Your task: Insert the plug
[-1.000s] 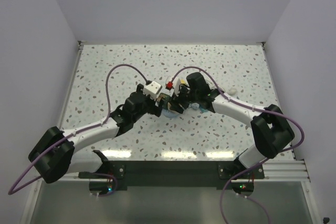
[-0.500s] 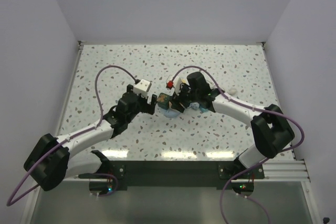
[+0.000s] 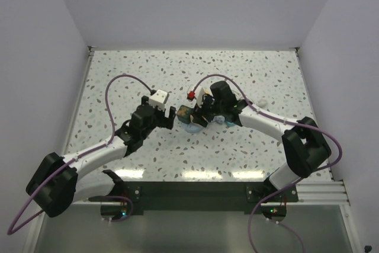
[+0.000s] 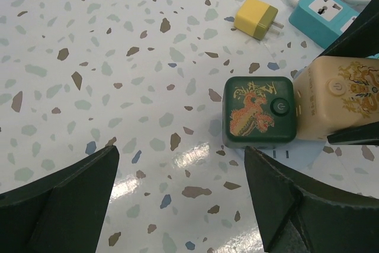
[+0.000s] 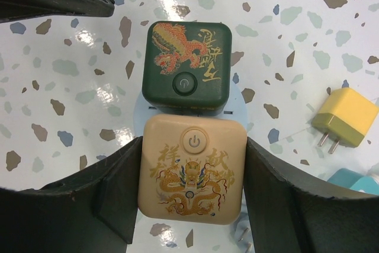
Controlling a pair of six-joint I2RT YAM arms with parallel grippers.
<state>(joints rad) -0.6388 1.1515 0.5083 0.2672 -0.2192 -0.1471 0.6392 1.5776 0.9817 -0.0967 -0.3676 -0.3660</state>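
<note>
The plug looks light, hard, smooth — grab its flat sides. Left hand spread; right hand pinches the tan cube.

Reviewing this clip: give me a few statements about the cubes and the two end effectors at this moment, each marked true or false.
1. The left end effector is open and holds nothing. True.
2. The right end effector grips the green plug. False: its fingers clamp the tan cube; the green plug lies free beyond it.
3. The green plug sits right against the tan cube. True.
4. The yellow block lies on top of the green plug. False: the yellow block lies on the table, apart from both cubes.
</note>
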